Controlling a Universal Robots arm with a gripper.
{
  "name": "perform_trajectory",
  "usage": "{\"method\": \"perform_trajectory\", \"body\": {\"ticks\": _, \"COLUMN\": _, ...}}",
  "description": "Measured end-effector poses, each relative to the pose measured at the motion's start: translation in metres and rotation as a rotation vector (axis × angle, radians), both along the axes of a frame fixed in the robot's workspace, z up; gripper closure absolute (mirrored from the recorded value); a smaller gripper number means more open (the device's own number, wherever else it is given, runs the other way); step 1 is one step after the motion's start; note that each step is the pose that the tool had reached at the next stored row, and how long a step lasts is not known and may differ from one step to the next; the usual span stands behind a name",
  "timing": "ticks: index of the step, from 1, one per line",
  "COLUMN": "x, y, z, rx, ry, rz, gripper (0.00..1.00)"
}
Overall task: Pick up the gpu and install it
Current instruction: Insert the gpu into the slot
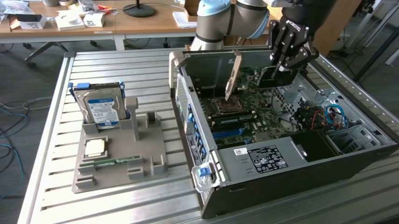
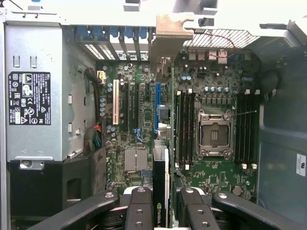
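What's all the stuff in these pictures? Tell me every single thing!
computer case: one, black and silver, open, on the table toward the exterior view's right
motherboard: one, green, inside the computer case
gpu: one, dark with a pale bracket, held over the motherboard
holder: one, grey, on the table toward the exterior view's left
hard drive: one, silver with a blue label, standing in the holder
processor chip: one, pale, lying in the holder
memory stick: one, green, lying in the holder
table: one, slatted metal, under everything
desk: one, wooden, behind the table
robot arm: one, grey and pale blue, behind the computer case
gripper: one, black, shut on the gpu
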State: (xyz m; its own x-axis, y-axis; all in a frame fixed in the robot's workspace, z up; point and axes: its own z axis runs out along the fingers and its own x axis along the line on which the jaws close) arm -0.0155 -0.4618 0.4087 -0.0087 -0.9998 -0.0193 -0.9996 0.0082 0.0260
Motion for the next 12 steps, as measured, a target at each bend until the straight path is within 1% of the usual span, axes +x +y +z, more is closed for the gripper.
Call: {"method": "perform_trajectory", "body": {"ticks": 12, "x": 0.0, "y": 0.0005, "z": -0.0206, "rx": 0.0, "ry": 0.0, "rz": 0.0, "gripper": 0.73}}
